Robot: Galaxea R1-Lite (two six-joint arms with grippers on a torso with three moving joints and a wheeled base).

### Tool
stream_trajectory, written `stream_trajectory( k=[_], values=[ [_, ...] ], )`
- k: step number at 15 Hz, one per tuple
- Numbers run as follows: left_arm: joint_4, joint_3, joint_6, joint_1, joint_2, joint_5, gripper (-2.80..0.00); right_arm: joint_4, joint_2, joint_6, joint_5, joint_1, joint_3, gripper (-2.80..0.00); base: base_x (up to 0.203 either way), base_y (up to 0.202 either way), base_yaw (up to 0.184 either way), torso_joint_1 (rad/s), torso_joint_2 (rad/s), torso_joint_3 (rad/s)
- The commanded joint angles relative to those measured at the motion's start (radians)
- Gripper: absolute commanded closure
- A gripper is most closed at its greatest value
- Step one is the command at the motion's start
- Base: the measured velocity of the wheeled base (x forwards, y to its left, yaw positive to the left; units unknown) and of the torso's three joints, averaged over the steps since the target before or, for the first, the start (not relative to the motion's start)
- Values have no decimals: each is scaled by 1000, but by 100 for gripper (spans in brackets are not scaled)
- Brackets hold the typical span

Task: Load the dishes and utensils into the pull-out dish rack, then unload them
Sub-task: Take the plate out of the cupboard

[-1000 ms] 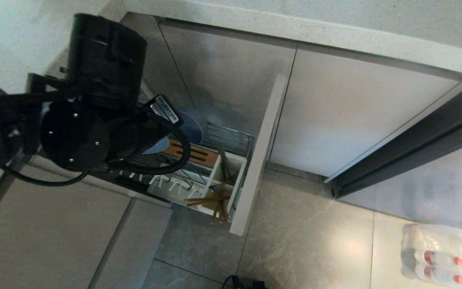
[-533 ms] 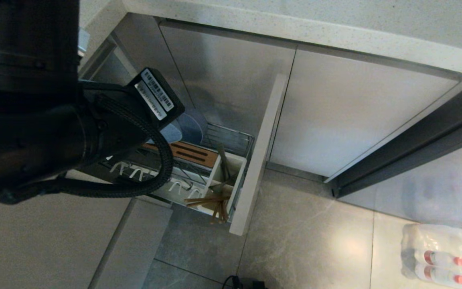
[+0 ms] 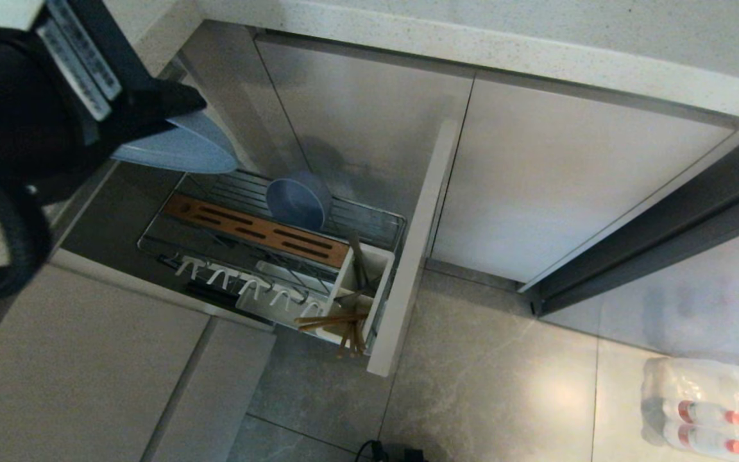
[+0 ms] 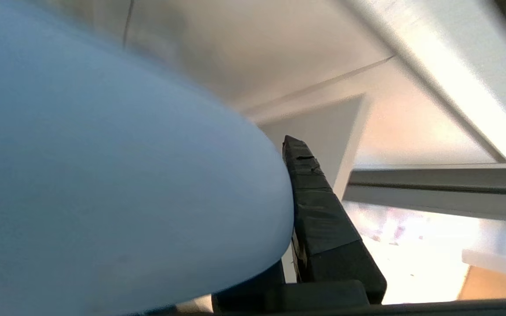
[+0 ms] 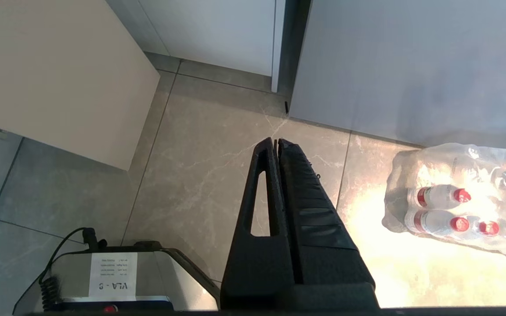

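The light-blue plate [image 3: 177,149] hangs in the air above the rear left corner of the pull-out dish rack [image 3: 369,221], pinched at its rim by the left gripper [image 3: 174,106], one dark finger [image 4: 319,219] pressed flat against the plate's edge. In the rack, the blue-grey bowl [image 3: 297,203] stands tilted on its side by the back wires, just behind the wooden strip [image 3: 260,230]. The chopsticks [image 3: 334,319] lie across the white caddy [image 3: 374,256] at the rack's front right corner (their tips poke past its edge), and the fork [image 3: 358,263] stands in the caddy behind them. The right gripper [image 5: 276,142] hangs parked over the floor tiles, fingers pressed together, near a pack of water bottles [image 5: 459,199].
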Motion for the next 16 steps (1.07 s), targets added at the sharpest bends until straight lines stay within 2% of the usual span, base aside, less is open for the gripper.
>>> stream_trajectory(
  k=[1, 2, 6, 8, 9, 12, 16],
  values=[
    [-28, 1, 89, 11, -65, 7, 0, 0, 2, 0, 0, 0, 0, 0, 0, 0, 0, 0, 0, 0],
    [-43, -2, 154, 28, -84, 6, 0, 0, 2, 0, 0, 0, 0, 0, 0, 0, 0, 0, 0, 0],
    [-140, -46, 518, 62, -86, 1, 0, 0, 2, 0, 0, 0, 0, 0, 0, 0, 0, 0, 0, 0],
    [-204, -47, 687, 135, -82, 1, 0, 0, 2, 0, 0, 0, 0, 0, 0, 0, 0, 0, 0, 0],
    [-217, -49, 742, 172, -78, 0, 0, 0, 2, 0, 0, 0, 0, 0, 0, 0, 0, 0, 0, 0],
    [-213, -62, 825, 293, -50, -10, 0, 0, 2, 0, 0, 0, 0, 0, 0, 0, 0, 0, 0, 0],
    [-200, -56, 921, 534, -24, -105, 0, 0, 2, 0, 0, 0, 0, 0, 0, 0, 0, 0, 0, 0]
  ],
)
